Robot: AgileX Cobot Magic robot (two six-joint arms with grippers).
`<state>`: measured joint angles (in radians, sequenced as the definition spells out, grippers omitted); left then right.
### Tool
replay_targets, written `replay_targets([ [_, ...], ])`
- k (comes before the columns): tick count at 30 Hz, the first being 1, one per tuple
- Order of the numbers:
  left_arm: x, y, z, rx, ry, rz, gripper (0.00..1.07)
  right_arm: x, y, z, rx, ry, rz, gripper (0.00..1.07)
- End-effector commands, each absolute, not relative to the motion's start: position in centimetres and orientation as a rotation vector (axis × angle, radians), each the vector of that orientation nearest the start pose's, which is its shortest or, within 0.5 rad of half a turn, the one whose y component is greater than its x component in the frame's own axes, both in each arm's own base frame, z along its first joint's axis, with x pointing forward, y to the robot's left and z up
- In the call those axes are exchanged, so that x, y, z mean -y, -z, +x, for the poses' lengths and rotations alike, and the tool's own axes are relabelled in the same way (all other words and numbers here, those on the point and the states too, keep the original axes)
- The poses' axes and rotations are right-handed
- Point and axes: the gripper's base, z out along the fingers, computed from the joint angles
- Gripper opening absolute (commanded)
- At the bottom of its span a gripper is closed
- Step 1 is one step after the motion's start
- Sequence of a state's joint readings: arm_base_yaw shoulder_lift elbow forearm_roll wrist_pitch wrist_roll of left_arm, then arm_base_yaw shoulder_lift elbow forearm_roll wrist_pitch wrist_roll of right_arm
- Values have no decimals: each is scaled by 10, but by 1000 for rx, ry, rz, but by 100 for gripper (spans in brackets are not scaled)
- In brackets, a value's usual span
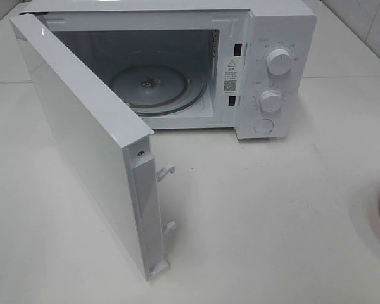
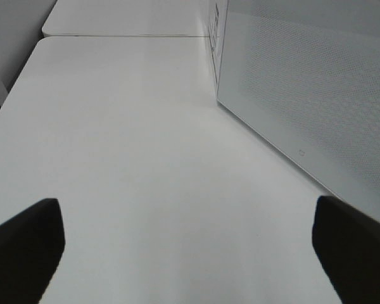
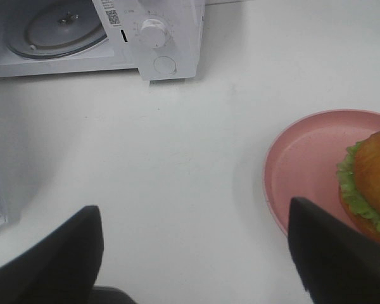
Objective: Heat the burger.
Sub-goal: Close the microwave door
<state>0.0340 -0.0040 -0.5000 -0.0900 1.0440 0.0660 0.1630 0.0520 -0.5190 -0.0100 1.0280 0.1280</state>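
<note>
Here the white microwave stands on the pale table with its door swung wide toward the camera, two latch hooks jutting from the door's free edge, and the glass turntable bare inside the cavity. The burger sits on a pink plate on the table, well apart from the microwave on its control-panel side; in the high view only a sliver of the plate's rim shows at the right edge. The right gripper hangs above the table beside the plate with its jaws spread and nothing between them; one dark finger appears to overlap the plate's rim, though whether it touches is unclear. The left gripper is likewise wide open and empty, over bare table just beside the outer face of the door.
</note>
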Motion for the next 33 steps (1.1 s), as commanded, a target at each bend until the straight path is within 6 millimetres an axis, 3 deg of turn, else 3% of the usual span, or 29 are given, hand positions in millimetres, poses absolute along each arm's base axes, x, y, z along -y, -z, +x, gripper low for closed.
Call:
replay_targets([
  [1, 8, -278, -8, -1994, 53, 32, 100, -2, -283, -5, -1967, -163, -15, 76],
  [33, 8, -278, -8, -1994, 53, 32, 100, -2, -282, -8, -1956, -153, 10, 76],
])
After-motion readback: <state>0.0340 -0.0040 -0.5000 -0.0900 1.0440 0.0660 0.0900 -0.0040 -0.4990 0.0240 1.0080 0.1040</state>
